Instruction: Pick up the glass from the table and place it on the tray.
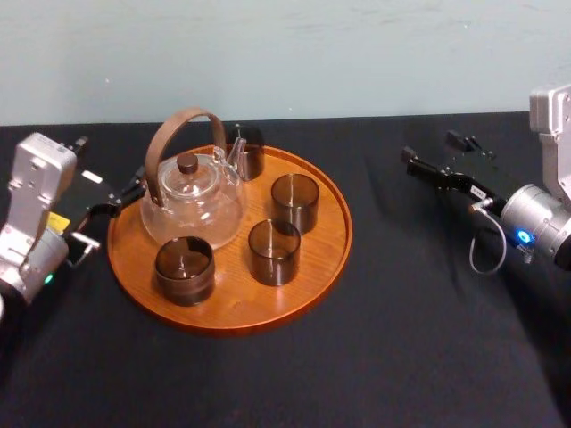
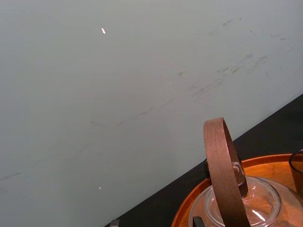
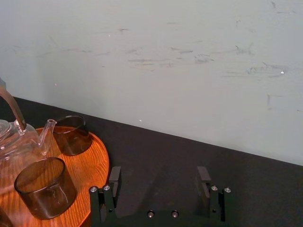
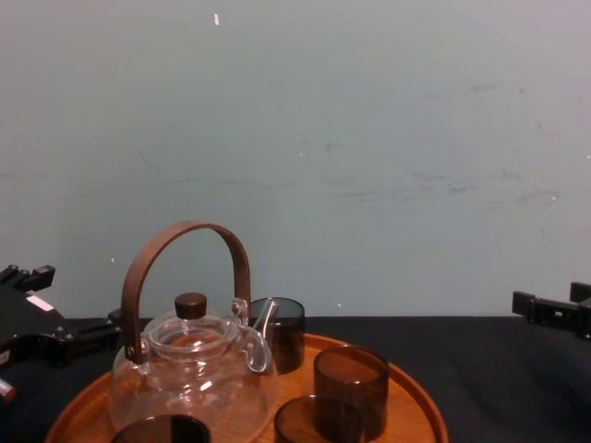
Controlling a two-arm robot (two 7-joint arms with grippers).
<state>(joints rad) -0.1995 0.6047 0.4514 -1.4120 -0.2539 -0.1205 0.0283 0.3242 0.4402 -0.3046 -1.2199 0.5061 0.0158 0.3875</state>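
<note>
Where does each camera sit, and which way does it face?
Head: high, looking down on tray and table; left end effector beside it, right end effector far right.
Chest: low, looking forward past teapot to wall; both at its edges.
Left wrist: beside the tray, facing teapot and wall.
Right wrist: over the table, facing the wall; its fingers show.
All share the teapot.

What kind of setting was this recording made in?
Likely a robot test bench, not a home: a black table against a bare pale wall, a teapot and glasses on a tray, left claw and right claw either side.
</note>
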